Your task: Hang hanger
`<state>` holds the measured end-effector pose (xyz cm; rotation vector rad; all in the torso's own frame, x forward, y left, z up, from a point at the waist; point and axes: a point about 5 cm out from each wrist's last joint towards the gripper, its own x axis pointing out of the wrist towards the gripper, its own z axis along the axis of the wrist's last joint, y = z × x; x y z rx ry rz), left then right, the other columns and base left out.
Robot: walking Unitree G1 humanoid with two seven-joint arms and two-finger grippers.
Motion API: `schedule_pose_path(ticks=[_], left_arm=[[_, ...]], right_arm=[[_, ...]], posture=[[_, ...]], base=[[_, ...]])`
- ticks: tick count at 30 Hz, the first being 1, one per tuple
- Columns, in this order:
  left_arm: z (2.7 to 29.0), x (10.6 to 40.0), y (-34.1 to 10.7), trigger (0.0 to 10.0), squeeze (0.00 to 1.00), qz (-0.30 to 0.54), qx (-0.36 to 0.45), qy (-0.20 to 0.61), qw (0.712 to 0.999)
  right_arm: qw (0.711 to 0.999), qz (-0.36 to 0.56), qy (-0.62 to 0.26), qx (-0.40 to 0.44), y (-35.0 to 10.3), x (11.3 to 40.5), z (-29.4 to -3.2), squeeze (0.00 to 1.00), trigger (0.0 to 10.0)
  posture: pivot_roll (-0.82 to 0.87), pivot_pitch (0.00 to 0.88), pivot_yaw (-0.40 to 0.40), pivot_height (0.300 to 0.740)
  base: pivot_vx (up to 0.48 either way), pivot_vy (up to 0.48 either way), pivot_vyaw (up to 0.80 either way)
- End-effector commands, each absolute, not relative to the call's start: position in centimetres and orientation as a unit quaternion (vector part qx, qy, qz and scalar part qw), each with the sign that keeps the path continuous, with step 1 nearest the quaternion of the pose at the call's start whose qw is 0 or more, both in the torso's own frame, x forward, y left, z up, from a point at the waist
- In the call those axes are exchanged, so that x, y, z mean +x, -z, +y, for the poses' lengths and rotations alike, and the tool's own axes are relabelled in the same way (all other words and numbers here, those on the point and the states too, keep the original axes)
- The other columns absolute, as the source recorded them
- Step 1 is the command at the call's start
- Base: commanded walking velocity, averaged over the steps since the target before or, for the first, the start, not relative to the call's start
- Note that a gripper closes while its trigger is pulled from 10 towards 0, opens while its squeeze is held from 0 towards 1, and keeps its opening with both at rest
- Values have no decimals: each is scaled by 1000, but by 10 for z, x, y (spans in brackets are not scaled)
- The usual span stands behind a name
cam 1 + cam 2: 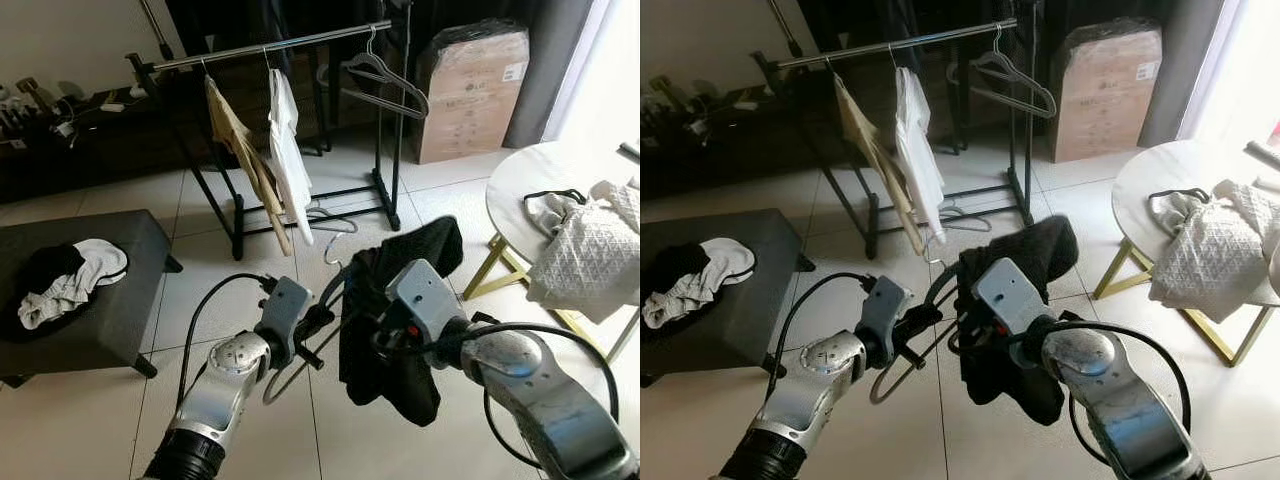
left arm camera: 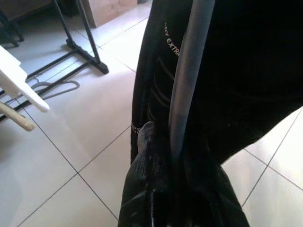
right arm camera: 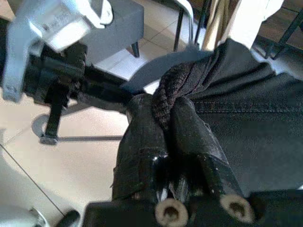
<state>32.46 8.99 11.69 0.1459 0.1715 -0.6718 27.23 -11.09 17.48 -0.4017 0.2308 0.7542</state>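
**Op:** Step in hand, as I judge it: fitting the garment onto the hanger. I hold the grey hanger (image 1: 300,350) with the black garment (image 1: 400,300) only partly on it, low and well short of the clothes rack (image 1: 270,45). Not yet hung.

**Obs:** Hand states?

**Op:** Left hand (image 2: 163,156) is pinching the hanger's grey bar, fingers pressed onto it. Right hand (image 3: 165,118) is pinching a bunched fold of the black garment, close beside the left hand.

**Obs:** Next move?

**Op:** My judgement: work the garment onto the hanger's bare shoulder, then bring the hook over the rail in the gap between the white shirt (image 1: 288,150) and the empty hangers (image 1: 385,80). The garment's weight may swing it.

**Obs:** Room?

**Op:** Pale tiled floor (image 1: 200,290). A loose hanger lies at the rack's foot. Left of the rack, a grey bench (image 1: 110,300) carrying clothes; right of it, a cardboard box (image 1: 470,95) and a round worktop (image 1: 530,185) with laundry.
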Motion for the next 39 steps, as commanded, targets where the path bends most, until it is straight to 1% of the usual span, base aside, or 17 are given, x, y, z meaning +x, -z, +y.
schedule_pose_path(ticks=[1, 2, 3, 4, 5, 14, 23, 24, 27, 30, 32, 33, 34, 35, 36, 37, 39], left_arm=[[98, 332, -129, 10000, 0, 56, 56, 298, 951], [98, 333, -129, 10000, 0, 53, 54, 296, 952], [98, 333, -130, 10000, 0, 52, 52, 296, 952], [99, 333, -130, 10000, 0, 49, 50, 295, 953], [99, 333, -131, 10000, 0, 46, 47, 292, 954], [98, 334, -136, 10000, 0, 31, 26, 285, 958], [95, 333, -142, 10000, 0, 6, 7, 296, 955], [97, 334, -146, 10000, 0, -10, 3, 293, 956], [96, 333, -151, 10000, 0, -21, -5, 302, 953], [100, 327, -150, 10000, 0, -20, 3, 344, 939], [103, 325, -150, 10000, 0, -20, 4, 352, 936], [111, 320, -146, 10000, 0, -11, 8, 373, 928], [119, 314, -140, 10000, 0, 11, 7, 402, 916], [119, 314, -140, 10000, 0, 11, 7, 402, 916], [125, 308, -135, 10000, 0, 31, 2, 428, 903], [130, 304, -133, 10000, 0, 41, 1, 441, 897], [139, 294, -129, 10000, 0, 58, 9, 483, 874]], right_arm=[[893, 123, -391, -188, -165, 267, -100, 0, 10000], [894, 126, -388, -187, -165, 267, -101, 59, 10000], [894, 128, -388, -187, -164, 267, -101, 59, 10000], [893, 128, -389, -186, -165, 267, -101, 651, 10000], [893, 129, -390, -182, -165, 266, -101, 1000, 10000], [883, 126, -414, -181, -164, 260, -97, 1000, 10000], [895, 116, -396, -168, -168, 265, -100, 1000, 10000], [898, 113, -391, -166, -169, 266, -101, 1000, 10000], [911, 102, -367, -159, -172, 271, -104, 1000, 10000], [943, 62, -295, -139, -182, 287, -118, 1000, 10000], [950, 52, -276, -136, -185, 290, -123, 1000, 10000], [957, 45, -259, -127, -188, 294, -129, 988, 10000], [957, 39, -254, -133, -190, 295, -135, 478, 10000], [957, 39, -254, -133, -190, 295, -135, 478, 10000], [950, 39, -272, -150, -190, 293, -137, 0, 10000], [945, 37, -283, -160, -189, 291, -138, 0, 10000], [933, 38, -313, -175, -189, 287, -143, 0, 10000]], posture=[[-137, 171, 110, 740], [-135, 171, 110, 740], [-136, 171, 110, 740], [-135, 171, 110, 740], [-135, 171, 110, 740], [-139, 174, 108, 740], [-141, 173, 103, 740], [-141, 173, 102, 740], [-140, 172, 101, 740], [-144, 172, 100, 740], [-146, 171, 100, 740], [-147, 172, 97, 740], [-148, 171, 96, 740], [-148, 171, 96, 740], [-152, 174, 92, 740], [-154, 174, 90, 740], [-157, 175, 81, 740]], base=[[0, 0, 0], [0, 0, 0], [0, 0, 0], [0, 0, 0], [0, 0, 0], [0, 0, 0], [0, 0, 0], [0, 0, 0], [0, 0, 0], [0, 0, 0], [0, 0, 0], [0, 0, 0], [0, 0, 0], [0, 0, 0], [0, 0, 0], [0, 0, 0], [0, 0, 0]])
